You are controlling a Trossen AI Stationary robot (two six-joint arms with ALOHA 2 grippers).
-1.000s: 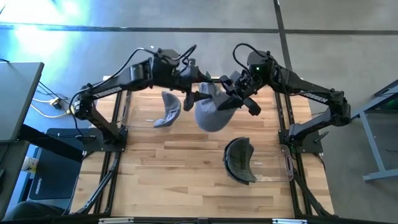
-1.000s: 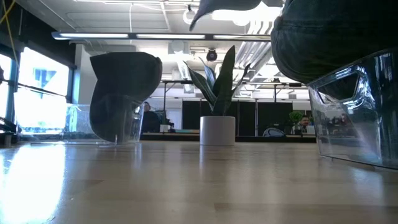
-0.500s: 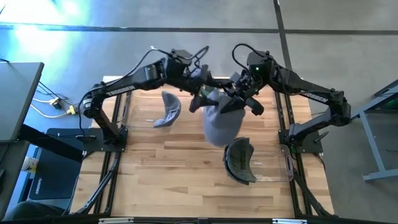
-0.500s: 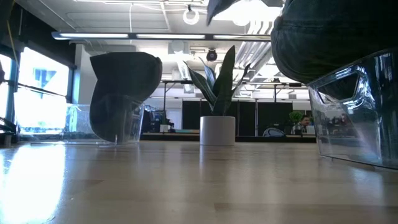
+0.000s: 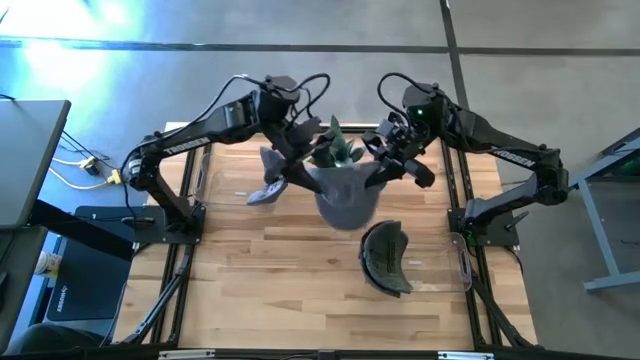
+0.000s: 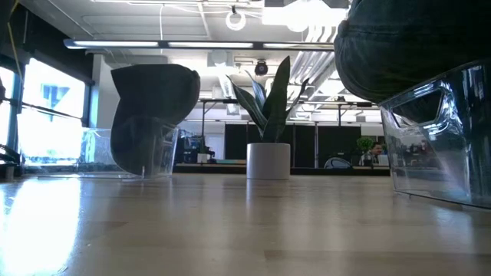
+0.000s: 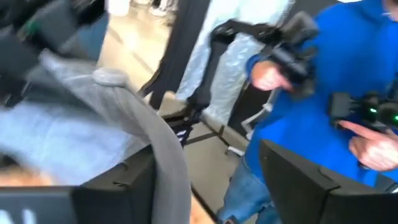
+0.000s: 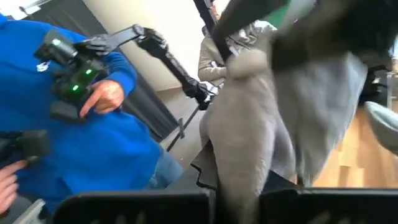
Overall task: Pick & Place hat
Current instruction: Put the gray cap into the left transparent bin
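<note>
A light grey hat (image 5: 345, 195) hangs in the air over the table's middle, between my two grippers, its crown sagging down. My left gripper (image 5: 303, 170) stands at the hat's left rim, open, with the rim between its fingers. My right gripper (image 5: 385, 168) is shut on the hat's right side. Behind the hat, a potted plant (image 5: 335, 148) stands at the table's far middle. The held hat is above the low view's frame. My left gripper comes at the hat about level from the table's left. The hat's rim (image 7: 169, 168) runs between its open fingers and lies against one finger (image 7: 112, 196); the other finger (image 7: 305, 186) stands apart from it. My right gripper pinches grey cloth at the hat's right edge (image 8: 239, 177) between its two fingers, coming about level from the table's right. The hat is lifted clear of the table and hangs below and beyond the fingers.
A clear bin (image 5: 215, 185) at the left holds another grey hat (image 5: 268, 175); a clear bin (image 5: 455, 265) at the near right holds a dark hat (image 5: 385, 258). The plant's white pot (image 6: 268, 161) stands at the far middle. A person in blue (image 8: 81, 143) stands at the table's near side.
My left gripper has turned its wrist and shifted along the hat's rim toward the table's near side. The hat, which hung bunched below my right gripper, is now spread out between the two grippers. Its edge has left the top of the low view.
</note>
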